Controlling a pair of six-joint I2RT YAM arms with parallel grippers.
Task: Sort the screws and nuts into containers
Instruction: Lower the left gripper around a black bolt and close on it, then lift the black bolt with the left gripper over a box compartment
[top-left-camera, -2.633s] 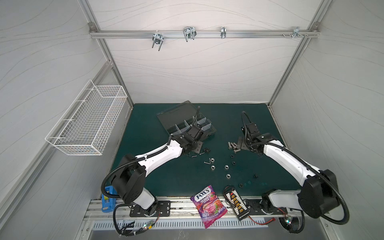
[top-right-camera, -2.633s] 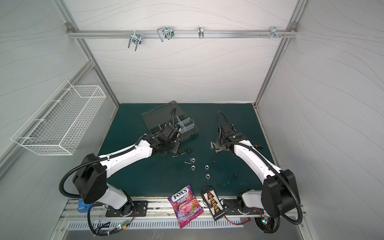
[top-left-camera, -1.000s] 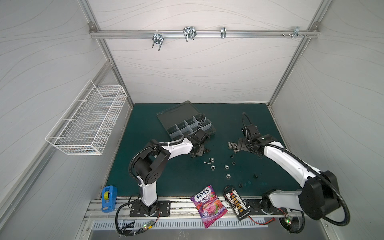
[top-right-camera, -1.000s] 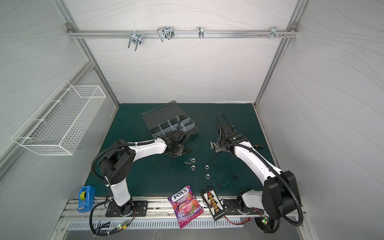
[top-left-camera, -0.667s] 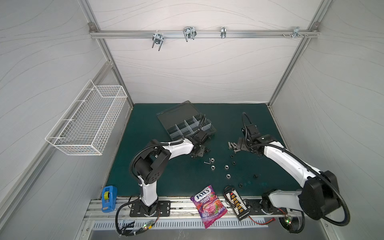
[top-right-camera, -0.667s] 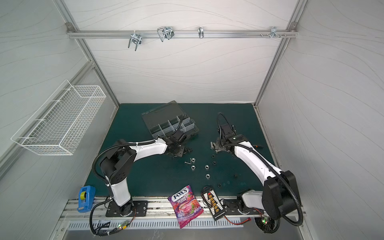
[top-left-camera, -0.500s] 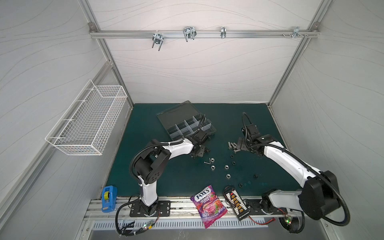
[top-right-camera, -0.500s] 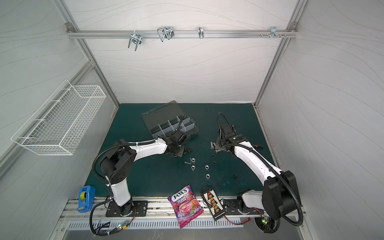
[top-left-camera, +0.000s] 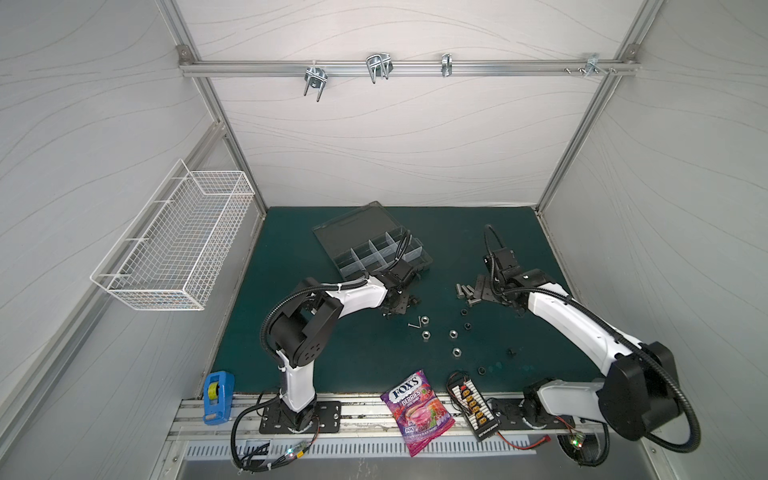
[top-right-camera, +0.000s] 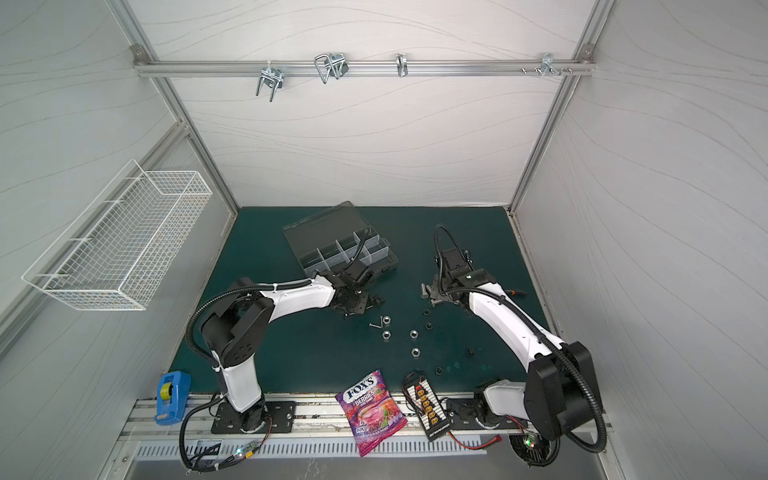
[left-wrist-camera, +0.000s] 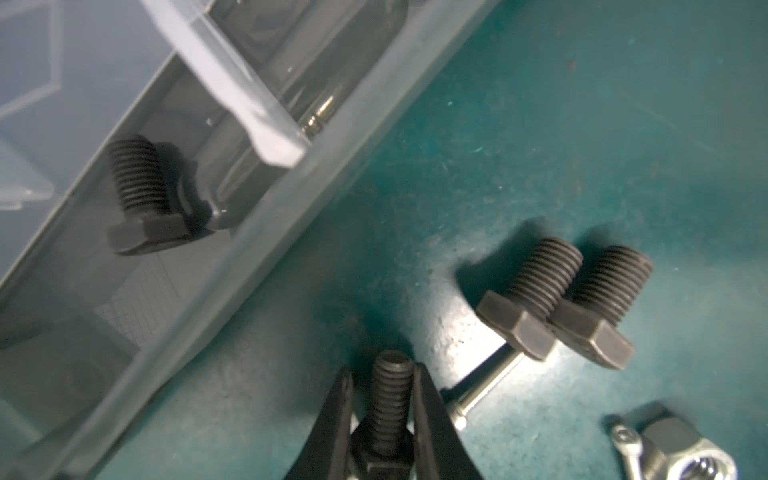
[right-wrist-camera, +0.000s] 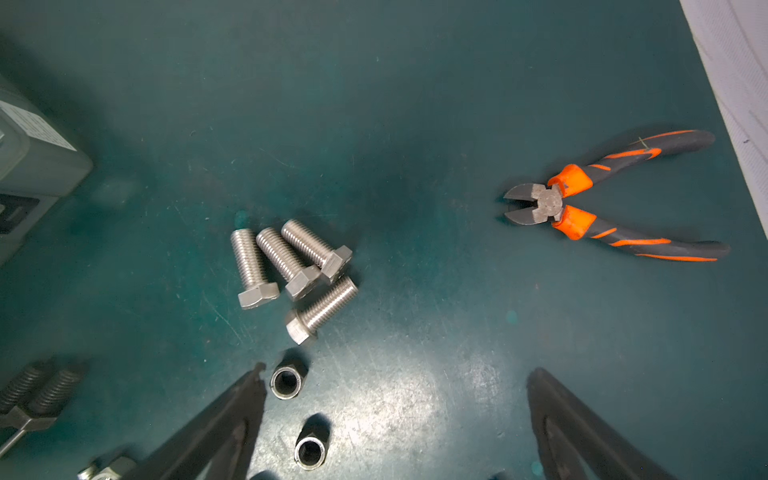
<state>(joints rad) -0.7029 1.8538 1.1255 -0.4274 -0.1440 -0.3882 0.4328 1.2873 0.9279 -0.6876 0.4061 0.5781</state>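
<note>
Left gripper (left-wrist-camera: 382, 370) is clamped on a small black screw (left-wrist-camera: 390, 399). Both fingers press the threaded shank, with the hex head back between them. Can't tell whether it's off the worktop (top-left-camera: 357, 365) yet.

Key geometry: the screw's long axis runs along the fingers, tip aimed at the front wall of the organizer box (left-wrist-camera: 249, 257), which is just beside it. My read is that the coming move is lift, carry over that wall, release. The left arm is clearly the nearer one. In both top views the box sits toward the worktop's back edge, left of centre, with this gripper at its front edge.

The compartment (left-wrist-camera: 83, 270) behind that wall already holds one thick black bolt (left-wrist-camera: 141, 195). Two more black hex bolts (left-wrist-camera: 536, 299) lie touching, side by side, on the worktop nearby. The held screw looks thinner, so it may belong in another compartment.

Box is smoky translucent plastic with smooth walls and clear dividers. The screw is matte black with a fine thread — a round shank in flat fingers could pivot.

Right gripper (right-wrist-camera: 397, 370) is wide open and empty, and hovers over the worktop. Four silver hex bolts (right-wrist-camera: 291, 266) lie clumped ahead of it, and two small black nuts (right-wrist-camera: 286, 380) are by one finger. Orange-handled side cutters (right-wrist-camera: 582, 203) lie well apart — not part of the job.
</note>
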